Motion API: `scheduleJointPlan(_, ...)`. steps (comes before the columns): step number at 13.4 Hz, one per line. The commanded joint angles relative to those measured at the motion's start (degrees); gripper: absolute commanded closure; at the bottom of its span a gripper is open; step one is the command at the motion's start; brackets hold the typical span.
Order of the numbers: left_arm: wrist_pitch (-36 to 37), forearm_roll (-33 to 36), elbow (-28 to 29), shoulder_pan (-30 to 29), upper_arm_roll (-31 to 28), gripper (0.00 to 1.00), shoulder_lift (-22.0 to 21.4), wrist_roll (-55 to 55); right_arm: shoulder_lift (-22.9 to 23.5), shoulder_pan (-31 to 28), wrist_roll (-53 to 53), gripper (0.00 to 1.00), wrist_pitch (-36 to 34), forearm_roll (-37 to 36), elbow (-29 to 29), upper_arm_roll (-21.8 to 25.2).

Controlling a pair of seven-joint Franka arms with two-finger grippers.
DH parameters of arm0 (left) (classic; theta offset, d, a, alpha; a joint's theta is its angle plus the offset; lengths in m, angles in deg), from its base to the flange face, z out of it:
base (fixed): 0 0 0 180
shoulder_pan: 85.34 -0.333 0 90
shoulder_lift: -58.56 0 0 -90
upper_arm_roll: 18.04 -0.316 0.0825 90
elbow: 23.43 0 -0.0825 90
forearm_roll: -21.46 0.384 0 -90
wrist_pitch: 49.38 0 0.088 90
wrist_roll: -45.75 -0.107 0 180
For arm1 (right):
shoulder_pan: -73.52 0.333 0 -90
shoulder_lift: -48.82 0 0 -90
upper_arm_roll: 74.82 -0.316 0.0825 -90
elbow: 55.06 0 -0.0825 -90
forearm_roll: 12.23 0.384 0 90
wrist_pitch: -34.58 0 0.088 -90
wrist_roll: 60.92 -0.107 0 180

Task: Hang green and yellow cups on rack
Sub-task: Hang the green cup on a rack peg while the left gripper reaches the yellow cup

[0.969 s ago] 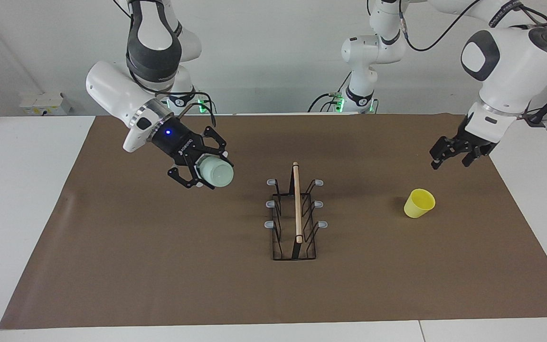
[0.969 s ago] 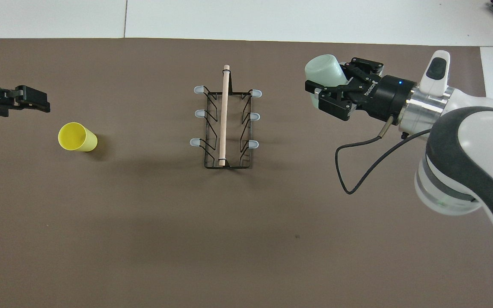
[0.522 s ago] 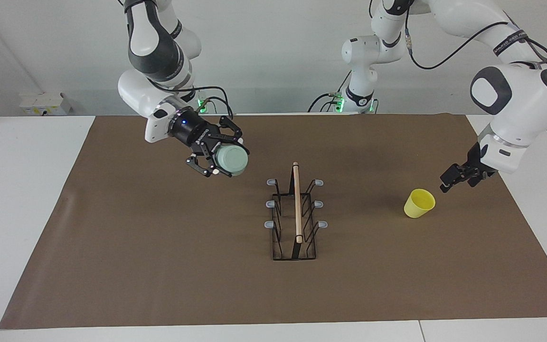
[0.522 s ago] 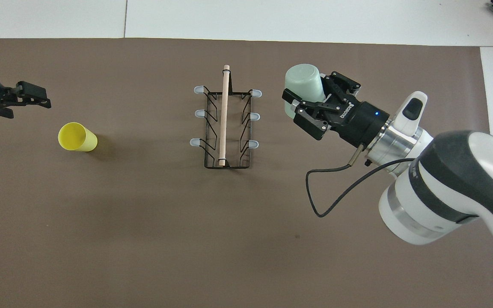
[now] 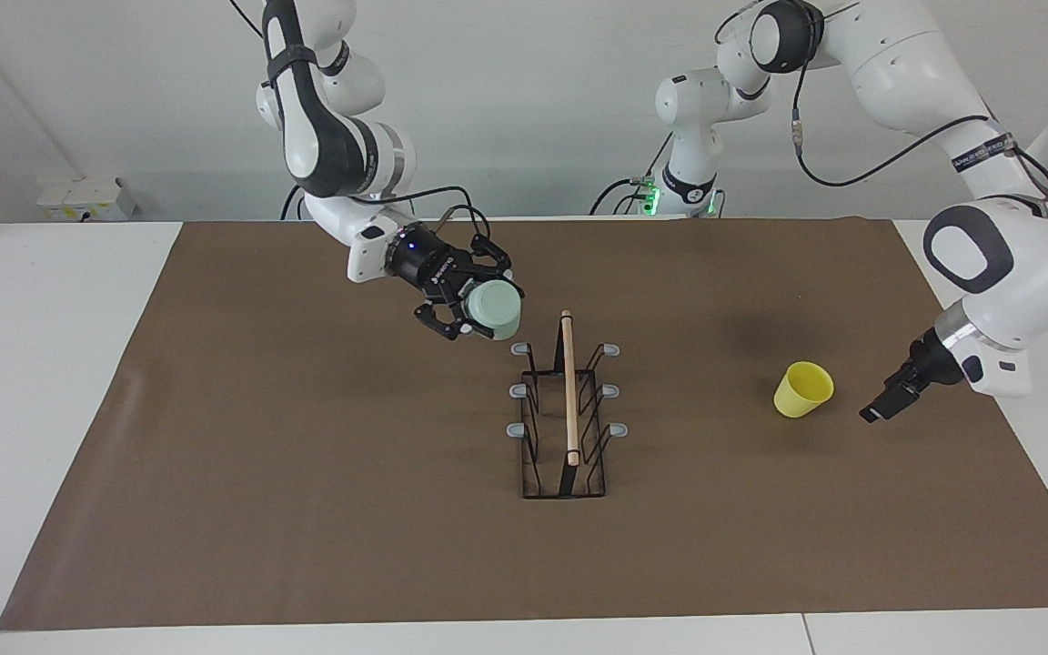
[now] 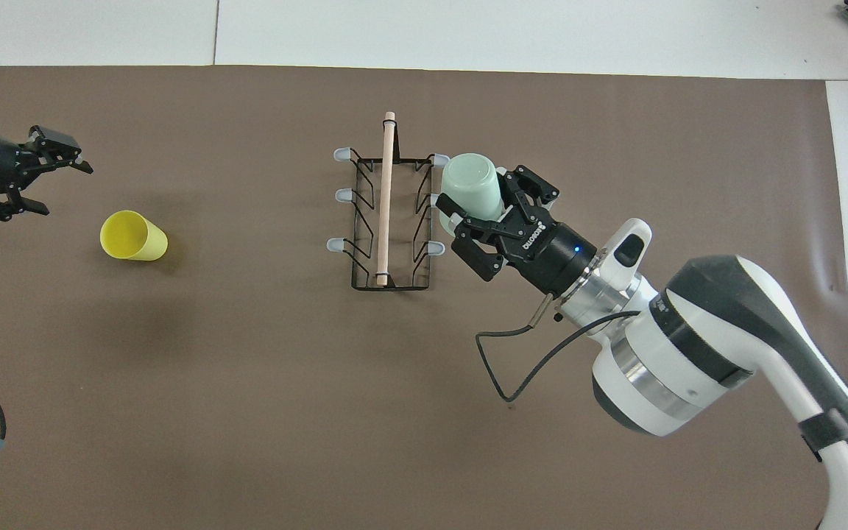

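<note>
Two cups remain unhung. The right gripper (image 5: 474,314) pinches the green cup (image 5: 497,307) sideways above the mat, beside the rack (image 5: 566,409), probably to slip it onto a prong. The left gripper (image 6: 26,171), fingers spread, moves down toward the yellow cup (image 5: 802,389).

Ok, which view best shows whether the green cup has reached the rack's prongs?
The facing view: the pale mint green plastic cup, in the right gripper, hangs short of the black wire rack. Overhead, it overlaps the prongs.

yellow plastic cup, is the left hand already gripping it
No: the small bright yellow plastic cup stands alone on the brown mat, and the left hand is beside it with a clear gap between them.
</note>
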Motion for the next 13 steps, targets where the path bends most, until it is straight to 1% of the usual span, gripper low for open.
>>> scheduleJointPlan(1,-2.74,-5.73,-0.48,-2.92,0.16,0.0,3.09,8.5,-0.48,0.02,6.57,1.0,-7.34,5.18,-4.72,0.22)
scheduleJointPlan(3,-3.02,-11.6,3.03,-5.55,0.16,0.0,3.09,14.92,0.04,0.02,7.97,1.0,-10.25,6.58,-6.21,0.22)
scheduleJointPlan(4,-4.07,-15.99,5.83,-6.26,0.16,0.0,3.09,17.04,0.22,0.02,8.07,1.0,-11.74,7.03,-7.0,0.22)
scheduleJointPlan(5,-4.34,-17.77,7.78,-6.44,0.16,0.0,2.74,18.8,0.65,0.02,8.07,1.0,-12.45,6.95,-7.53,0.22)
scheduleJointPlan(6,-3.47,-18.4,10.14,-6.62,0.16,0.0,1.87,20.73,1.96,0.02,8.07,1.0,-14.03,6.95,-7.62,0.22)
scheduleJointPlan(7,-3.9,-20.84,12.87,-6.71,0.16,0.0,0.55,23.54,4.59,0.11,8.24,1.0,-18.3,7.03,-7.54,0.22)
scheduleJointPlan(8,-5.21,-24.96,15.94,-8.01,0.16,0.0,-0.5,23.48,7.22,-0.06,9.72,1.0,-21.65,7.03,-7.45,0.22)
scheduleJointPlan(9,-6.44,-26.74,18.06,-8.37,0.16,0.0,-1.21,23.48,7.69,0.02,10.26,1.0,-21.77,7.03,-7.36,0.22)
scheduleJointPlan(11,-6.28,-29.55,20.88,-7.85,0.16,0.0,-2.18,25.14,8.65,0.11,12.36,1.0,-22.73,7.12,-7.27,0.22)
scheduleJointPlan(13,-2.6,-30.71,21.94,-7.68,0.42,0.0,-3.15,24.01,9.97,0.11,14.74,1.0,-24.06,7.56,-7.19,0.22)
